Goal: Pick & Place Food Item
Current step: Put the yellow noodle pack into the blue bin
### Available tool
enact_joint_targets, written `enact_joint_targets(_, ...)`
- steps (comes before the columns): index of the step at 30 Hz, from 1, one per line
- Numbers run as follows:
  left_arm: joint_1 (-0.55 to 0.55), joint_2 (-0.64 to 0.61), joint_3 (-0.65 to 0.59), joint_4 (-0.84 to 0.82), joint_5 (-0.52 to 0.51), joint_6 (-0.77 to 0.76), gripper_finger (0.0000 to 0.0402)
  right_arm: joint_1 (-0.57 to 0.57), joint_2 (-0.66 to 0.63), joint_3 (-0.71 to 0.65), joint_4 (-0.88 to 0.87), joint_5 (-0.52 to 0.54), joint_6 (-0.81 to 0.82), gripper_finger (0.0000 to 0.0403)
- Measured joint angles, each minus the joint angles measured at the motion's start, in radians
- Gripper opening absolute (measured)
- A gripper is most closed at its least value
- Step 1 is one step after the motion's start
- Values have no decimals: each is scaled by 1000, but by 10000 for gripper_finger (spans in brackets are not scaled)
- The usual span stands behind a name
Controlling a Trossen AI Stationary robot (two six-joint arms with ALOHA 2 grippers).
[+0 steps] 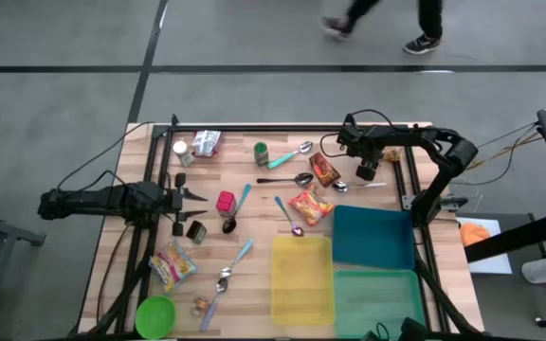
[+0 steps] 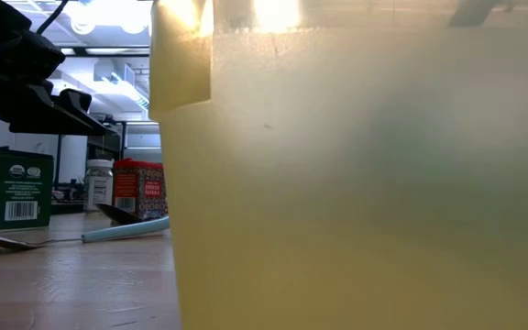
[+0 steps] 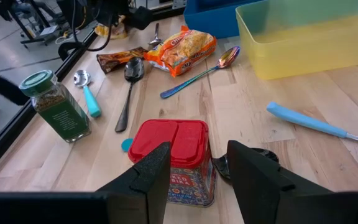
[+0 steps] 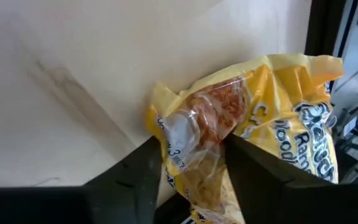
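Wood table (image 1: 254,284) | grey floor (image 1: 64,95) | right fingers (image 4: 191,180) pinch noodle packet (image 4: 272,118) | left fingers (image 3: 197,177) parted

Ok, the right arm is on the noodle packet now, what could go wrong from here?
The right gripper's fingers pinch only a crinkled end of the ramen packet, so the slick film may slip out on lifting. Most of the packet lies off to one side, toward the dark frame rail, where it could swing and snag. The left gripper waits open by the red-lidded tin, out of the way.
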State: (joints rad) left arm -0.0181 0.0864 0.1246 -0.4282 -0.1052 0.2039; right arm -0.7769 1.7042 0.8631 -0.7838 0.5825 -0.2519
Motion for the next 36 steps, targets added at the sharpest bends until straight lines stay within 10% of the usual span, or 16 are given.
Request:
enact_joint_targets(17,0,0,0,0,0,0,158,0,0,21,-2,28,96,18)
enact_joint_targets(36,0,0,0,0,0,0,158,19,-66,32,-82,11,241,9)
